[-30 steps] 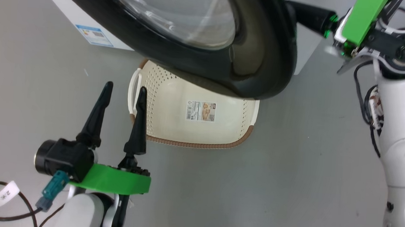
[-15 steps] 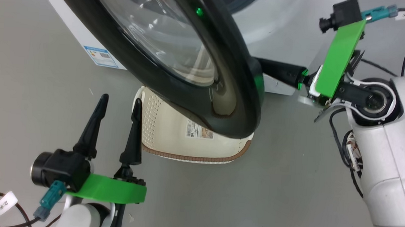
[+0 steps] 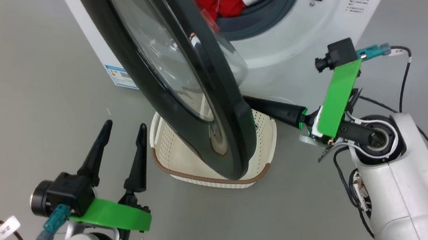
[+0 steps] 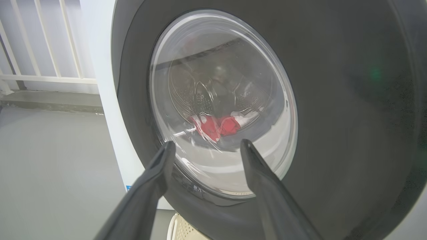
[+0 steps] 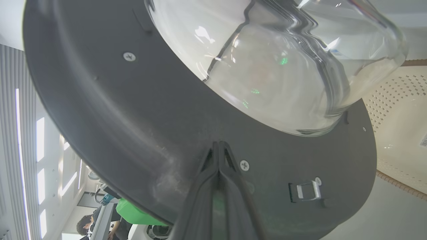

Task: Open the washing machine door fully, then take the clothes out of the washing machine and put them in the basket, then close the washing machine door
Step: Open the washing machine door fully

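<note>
We log the door [image 3: 171,79] half open, with our right hand [image 5: 218,146], fingers together, against its inner face; left hand [image 3: 125,125] spread, idle. Clothes [image 3: 222,0] sit in the washer [image 3: 287,38]; basket [image 3: 209,180] under the door, empty. Full opening, unloading and closing pending.

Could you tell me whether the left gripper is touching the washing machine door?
Apart: the head view shows bare floor between the left gripper and the washing machine door.
</note>
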### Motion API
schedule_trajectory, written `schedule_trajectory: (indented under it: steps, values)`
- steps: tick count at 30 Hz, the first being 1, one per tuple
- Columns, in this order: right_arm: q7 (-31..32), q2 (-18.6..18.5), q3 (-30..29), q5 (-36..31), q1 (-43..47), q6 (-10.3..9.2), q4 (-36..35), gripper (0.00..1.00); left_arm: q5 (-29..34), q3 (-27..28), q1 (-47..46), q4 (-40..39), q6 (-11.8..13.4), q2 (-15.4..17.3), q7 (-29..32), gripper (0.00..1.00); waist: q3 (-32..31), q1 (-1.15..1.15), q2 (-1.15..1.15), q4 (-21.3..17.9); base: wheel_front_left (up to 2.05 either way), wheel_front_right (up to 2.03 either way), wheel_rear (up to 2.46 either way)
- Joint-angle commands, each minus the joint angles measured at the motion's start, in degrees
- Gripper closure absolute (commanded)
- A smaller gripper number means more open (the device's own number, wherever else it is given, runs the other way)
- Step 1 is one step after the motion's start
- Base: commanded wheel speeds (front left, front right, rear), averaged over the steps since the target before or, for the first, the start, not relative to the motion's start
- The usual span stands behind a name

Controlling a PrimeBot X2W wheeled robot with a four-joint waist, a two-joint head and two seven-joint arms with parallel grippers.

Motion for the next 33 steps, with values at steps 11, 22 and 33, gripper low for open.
schedule_trajectory:
  steps: [11, 22, 33]
  values:
    - [-1.68, 1.21, 4.53, 2.18, 4.84, 0.44, -3.55, 1.0, -0.6, 0.98, 2.0, -2.78, 1.06, 1.02, 1.13, 0.0, -3.0, 0.0, 0.0, 3.88, 0.0, 0.0, 0.0]
    - [-3.79, 1.21, 8.91, 5.05, 5.51, 0.44, -2.81, 1.0, -1.07, 0.57, 3.02, -3.26, 1.48, 1.11, 1.38, 0.0, -4.03, 0.0, 0.0, 7.69, 0.0, 0.0, 0.0]
    - [-5.7, 1.21, 12.31, 6.95, 5.34, 0.44, -1.47, 1.0, -1.52, 0.32, 3.73, -3.14, 2.07, 1.22, 1.56, 0.0, -5.12, 0.0, 0.0, 11.17, 0.0, 0.0, 0.0]
